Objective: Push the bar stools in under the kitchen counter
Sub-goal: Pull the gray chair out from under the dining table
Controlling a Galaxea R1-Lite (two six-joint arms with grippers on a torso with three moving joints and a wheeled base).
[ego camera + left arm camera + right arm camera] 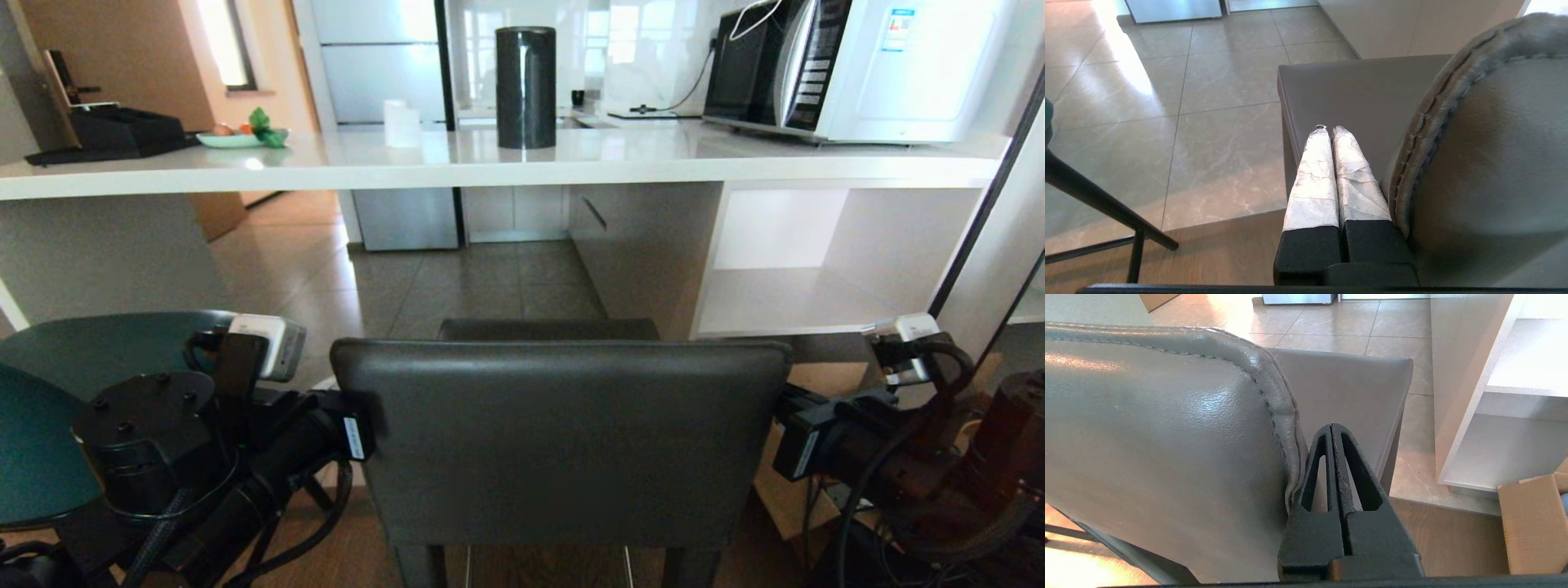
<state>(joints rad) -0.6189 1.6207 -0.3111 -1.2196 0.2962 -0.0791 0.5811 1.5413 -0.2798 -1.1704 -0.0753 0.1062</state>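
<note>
1. The grey stool [563, 441] fills the lower centre of the head view. It has a boxy back of smooth, stitched leather and sits short of the glossy white desk [506, 159] across the upper frame.
2. The left tool [1329, 132] and the right tool [1332, 428] are both fully closed and hold nothing. Each presses against one side edge of the backrest, likely to brace it for pushing.
3. The teal stool [49, 408] has a rounded back and stands at lower left.
</note>
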